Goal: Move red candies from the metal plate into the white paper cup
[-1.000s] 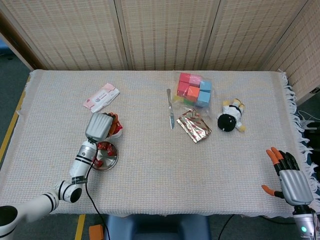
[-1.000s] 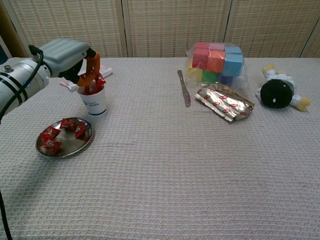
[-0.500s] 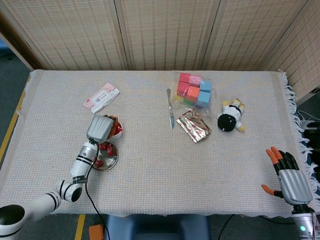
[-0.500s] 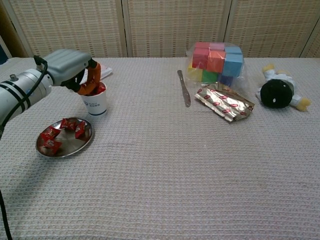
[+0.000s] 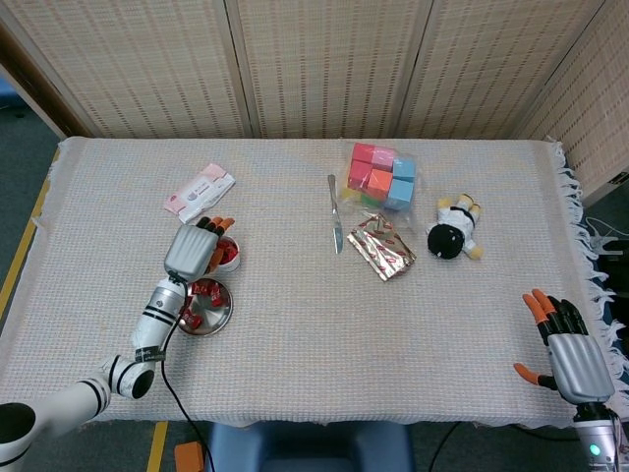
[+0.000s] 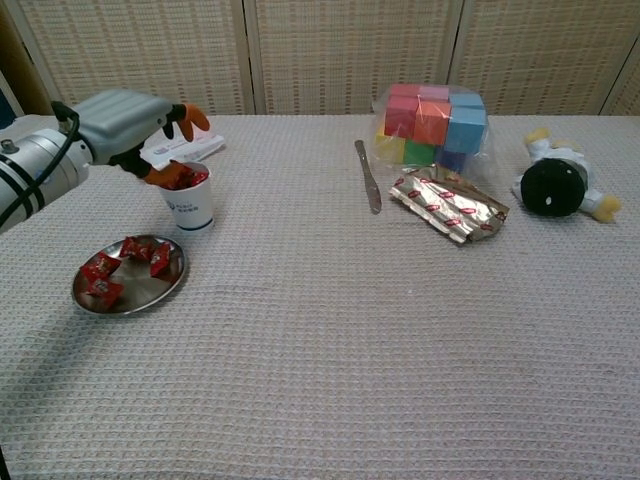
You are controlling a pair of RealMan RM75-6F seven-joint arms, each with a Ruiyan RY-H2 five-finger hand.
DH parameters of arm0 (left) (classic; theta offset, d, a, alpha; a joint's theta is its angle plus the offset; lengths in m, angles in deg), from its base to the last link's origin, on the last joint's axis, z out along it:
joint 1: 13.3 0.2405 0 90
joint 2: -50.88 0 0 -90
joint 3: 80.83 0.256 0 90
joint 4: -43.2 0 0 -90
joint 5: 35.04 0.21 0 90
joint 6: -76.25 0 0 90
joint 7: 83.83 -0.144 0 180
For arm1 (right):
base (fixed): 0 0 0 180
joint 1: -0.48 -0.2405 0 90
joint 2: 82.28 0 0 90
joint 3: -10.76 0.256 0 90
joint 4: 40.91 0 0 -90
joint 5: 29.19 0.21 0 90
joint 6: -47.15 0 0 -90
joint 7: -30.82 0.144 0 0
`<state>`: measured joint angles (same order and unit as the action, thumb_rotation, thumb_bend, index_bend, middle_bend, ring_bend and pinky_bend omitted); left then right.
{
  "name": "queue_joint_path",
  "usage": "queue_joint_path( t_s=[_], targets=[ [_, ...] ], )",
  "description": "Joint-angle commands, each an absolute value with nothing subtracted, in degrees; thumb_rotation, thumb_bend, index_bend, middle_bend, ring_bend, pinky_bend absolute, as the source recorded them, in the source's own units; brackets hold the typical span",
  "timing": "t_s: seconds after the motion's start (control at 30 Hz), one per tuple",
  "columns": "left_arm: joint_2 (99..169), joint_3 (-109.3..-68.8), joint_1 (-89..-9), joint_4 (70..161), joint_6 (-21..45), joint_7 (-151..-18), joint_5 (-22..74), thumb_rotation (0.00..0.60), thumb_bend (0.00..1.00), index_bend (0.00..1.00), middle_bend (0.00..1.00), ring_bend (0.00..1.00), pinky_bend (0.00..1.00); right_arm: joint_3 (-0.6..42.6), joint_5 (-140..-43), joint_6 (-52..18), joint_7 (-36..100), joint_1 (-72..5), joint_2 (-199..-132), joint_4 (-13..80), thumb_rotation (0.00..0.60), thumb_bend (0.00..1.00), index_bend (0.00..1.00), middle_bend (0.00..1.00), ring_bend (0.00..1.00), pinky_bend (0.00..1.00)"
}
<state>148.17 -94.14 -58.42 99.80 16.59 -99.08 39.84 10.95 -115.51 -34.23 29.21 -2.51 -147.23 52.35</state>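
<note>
Woven screens back our cloth-covered tabletop (image 6: 400,330), where red candies (image 6: 125,262) lie in the plate (image 6: 165,288), just beside the cup (image 6: 192,205), which already holds some. Our left robot hand (image 6: 125,122) hovers over the cup's rim, fingers apart, apparently holding nothing. Our right robot hand (image 5: 570,356) rests open, well apart. We judge the candies light, crinkly and slippery; we'd pinch each across its middle, not the twisted ends.
</note>
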Motion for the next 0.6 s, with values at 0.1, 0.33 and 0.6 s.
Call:
queue_joint_path(
  t_s=[0.1,0.33,0.6],
  targets=[
    [144.63,-93.94,-56.50,105.76,13.08,-97.96,40.95,0.600,0.44,0.18,0.25,0.28,0.71,10.90,-115.68,-34.22,29.19,-2.54,-147.24,52.38,0.600,0.05,0.00,0.00,0.00,0.00],
    [131.25,-86.72,-43.95,126.40,1.00,-90.66,46.22,0.600,0.42,0.08,0.15,0.16,0.50,10.33,-117.03,-34.78,29.48,-2.36,-146.91,52.65,0.600,0.05,0.00,0.00,0.00,0.00],
    [124.44,-72.73,-23.43,128.36,-19.86,-80.55,55.79,0.600,0.38,0.02,0.01,0.00,0.11,8.95,-119.17,-35.18,28.93,-1.98,-145.83,54.27,0.600,0.05,0.00,0.00,0.00,0.00]
  ],
)
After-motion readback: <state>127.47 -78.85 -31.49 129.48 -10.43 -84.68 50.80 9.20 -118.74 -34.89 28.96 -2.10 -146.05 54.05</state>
